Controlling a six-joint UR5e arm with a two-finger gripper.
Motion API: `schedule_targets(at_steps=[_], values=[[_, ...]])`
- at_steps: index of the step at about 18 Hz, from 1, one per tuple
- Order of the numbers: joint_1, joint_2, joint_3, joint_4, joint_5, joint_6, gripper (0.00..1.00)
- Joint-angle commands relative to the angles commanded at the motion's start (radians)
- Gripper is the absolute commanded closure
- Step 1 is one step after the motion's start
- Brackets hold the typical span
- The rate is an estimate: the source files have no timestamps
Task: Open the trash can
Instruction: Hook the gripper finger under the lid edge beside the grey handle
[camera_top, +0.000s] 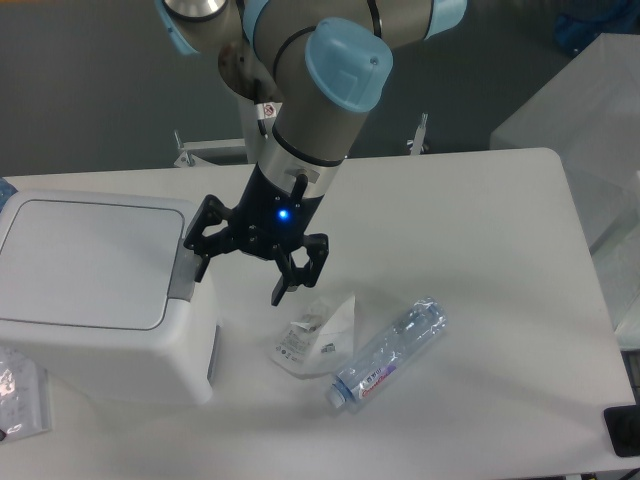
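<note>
The trash can (95, 295) is a large white boxy bin at the left of the table, its flat lid (85, 262) down. Its grey push-button (181, 276) sits at the lid's right edge. My gripper (240, 278) hangs just right of the bin with its black fingers spread open and empty. The left fingertip (199, 268) is right next to the grey button; I cannot tell if it touches. The right fingertip (282, 292) points down above the table.
A crumpled white packet (318, 336) and a clear plastic bottle (388, 353) lie on the white table (470, 250) right of the gripper. A clear bag (20, 392) lies at the front left. A translucent box (590, 130) stands at the right.
</note>
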Motion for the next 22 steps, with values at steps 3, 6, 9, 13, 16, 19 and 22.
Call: schedule_targets(at_steps=[3, 6, 9, 13, 16, 19, 22], values=[[0.002, 0.006, 0.003, -0.003, -0.002, -0.005, 0.0], [0.0, 0.018, 0.002, -0.003, -0.003, -0.014, 0.0], [0.0, 0.02, 0.0, -0.005, -0.003, -0.015, 0.0], [-0.015, 0.017, -0.008, -0.003, -0.002, -0.026, 0.0], [-0.018, 0.012, -0.014, -0.003, -0.002, -0.026, 0.0], [-0.02, 0.012, -0.014, 0.002, -0.002, -0.025, 0.0], [-0.02, 0.012, -0.018, 0.018, -0.002, -0.025, 0.0]])
